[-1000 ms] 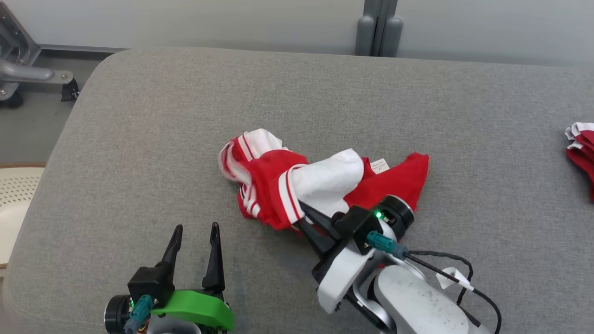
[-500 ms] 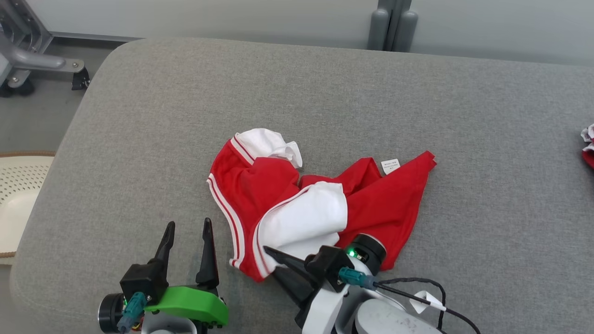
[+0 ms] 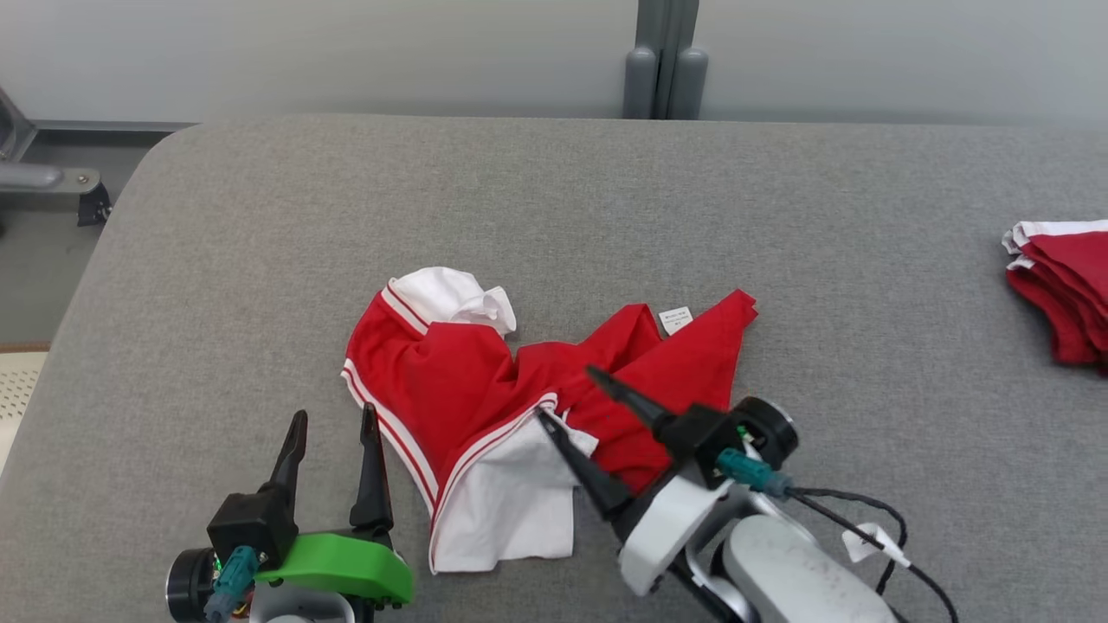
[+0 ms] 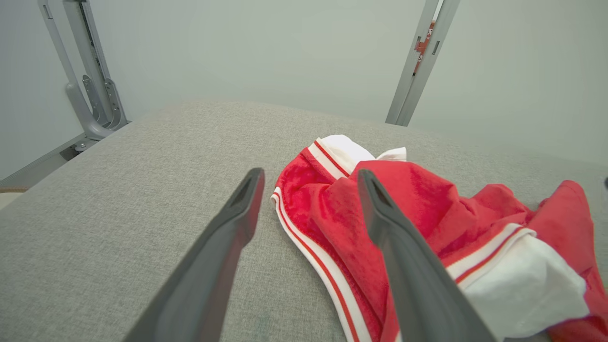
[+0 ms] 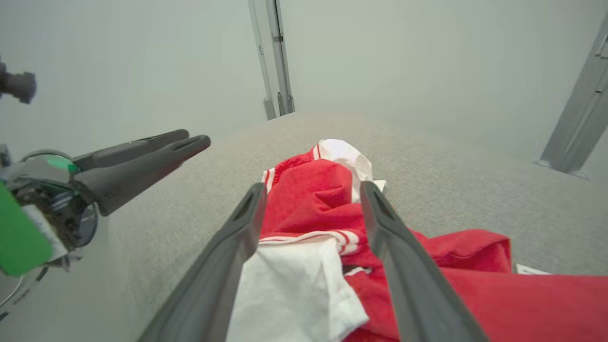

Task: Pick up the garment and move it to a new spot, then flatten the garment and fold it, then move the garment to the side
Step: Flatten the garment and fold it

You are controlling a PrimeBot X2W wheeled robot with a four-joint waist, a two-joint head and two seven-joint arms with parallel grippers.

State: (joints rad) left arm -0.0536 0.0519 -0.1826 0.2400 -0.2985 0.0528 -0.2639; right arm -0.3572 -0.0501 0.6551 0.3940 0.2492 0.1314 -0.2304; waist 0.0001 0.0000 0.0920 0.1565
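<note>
- The crumpled red knit garment with white striped trim (image 3: 450,389) is lying at the middle of the grey padded table (image 3: 260,216), toward its near edge. A white panel (image 3: 511,502) is spreading flat closest to that edge, and a small white label (image 3: 676,320) is showing on the far fold.
- The right gripper (image 3: 567,394) is hovering over the garment with its jaws spread and empty. The left gripper (image 3: 334,412), likewise wide open, is waiting at the table's near edge, just beside the striped hem.
- The step appears to be flattening. Each gripper is best pinching a single layer at opposite corners and drawing outward, low along the table, so the bunched centre is opening rather than dragging.
</note>
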